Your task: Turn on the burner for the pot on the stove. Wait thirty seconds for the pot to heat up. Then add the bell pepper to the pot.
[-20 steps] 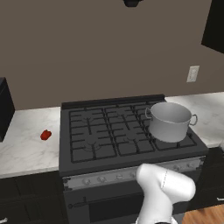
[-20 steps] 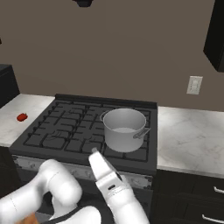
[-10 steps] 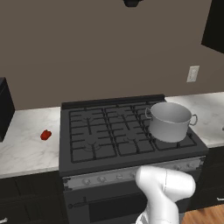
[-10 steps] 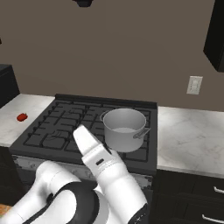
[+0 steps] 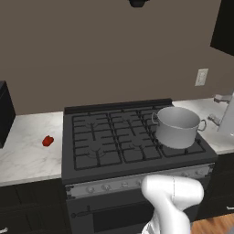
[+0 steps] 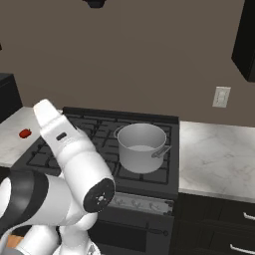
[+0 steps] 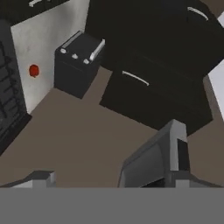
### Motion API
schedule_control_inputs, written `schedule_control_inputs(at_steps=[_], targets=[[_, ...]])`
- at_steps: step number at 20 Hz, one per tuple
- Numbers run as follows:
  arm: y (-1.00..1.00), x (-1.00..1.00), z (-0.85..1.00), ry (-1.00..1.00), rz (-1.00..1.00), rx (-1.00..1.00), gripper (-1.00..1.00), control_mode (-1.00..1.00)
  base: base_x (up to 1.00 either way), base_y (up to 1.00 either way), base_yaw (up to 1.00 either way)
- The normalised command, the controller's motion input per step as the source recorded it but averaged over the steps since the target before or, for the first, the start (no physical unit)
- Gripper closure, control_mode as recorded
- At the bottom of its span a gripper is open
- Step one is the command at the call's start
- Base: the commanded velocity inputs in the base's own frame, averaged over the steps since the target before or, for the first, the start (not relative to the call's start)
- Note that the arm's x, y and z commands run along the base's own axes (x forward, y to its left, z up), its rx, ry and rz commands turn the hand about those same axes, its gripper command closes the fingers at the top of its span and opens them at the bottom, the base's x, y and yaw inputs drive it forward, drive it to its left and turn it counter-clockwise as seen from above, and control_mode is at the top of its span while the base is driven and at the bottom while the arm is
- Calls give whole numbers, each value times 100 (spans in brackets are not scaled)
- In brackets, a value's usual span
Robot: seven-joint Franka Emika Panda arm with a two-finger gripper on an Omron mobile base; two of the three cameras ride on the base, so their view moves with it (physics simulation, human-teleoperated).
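Opening step, burner not yet lit: the pot [image 5: 178, 126] sits on the right front burner of the stove [image 5: 114, 141], the bell pepper [image 5: 47, 141] well apart on the left counter [image 5: 23, 155]. The gripper [image 7: 109, 181], jaws spread wide and empty, is raised, aimed away from the range. Next the hand must descend to the knobs [image 5: 123, 183] along the front edge; that face is unobstructed

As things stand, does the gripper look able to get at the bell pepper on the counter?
Probably yes. The bell pepper lies alone on the white counter left of the stove, nothing over or beside it. The gripper is open and holds nothing.
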Motion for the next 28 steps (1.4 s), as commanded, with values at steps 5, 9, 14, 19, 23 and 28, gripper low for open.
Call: schedule_control_inputs(at_steps=[5, 9, 14, 19, 23, 28], targets=[[88, 34, 17, 25, 0, 31, -100, -100, 0, 0, 0], [57, 48, 2, 42, 0, 51, -100, -100, 0, 0, 0], [51, 27, -8, 45, -1, 58, -100, -100, 0, 0, 0], [57, 19, -30, 42, -4, 58, -100, -100, 0, 0, 0], [44, 56, -11, 50, -6, 50, -100, -100, 0, 0, 0], [52, 76, 0, 75, -10, 28, -100, -100, 0, 0, 0]])
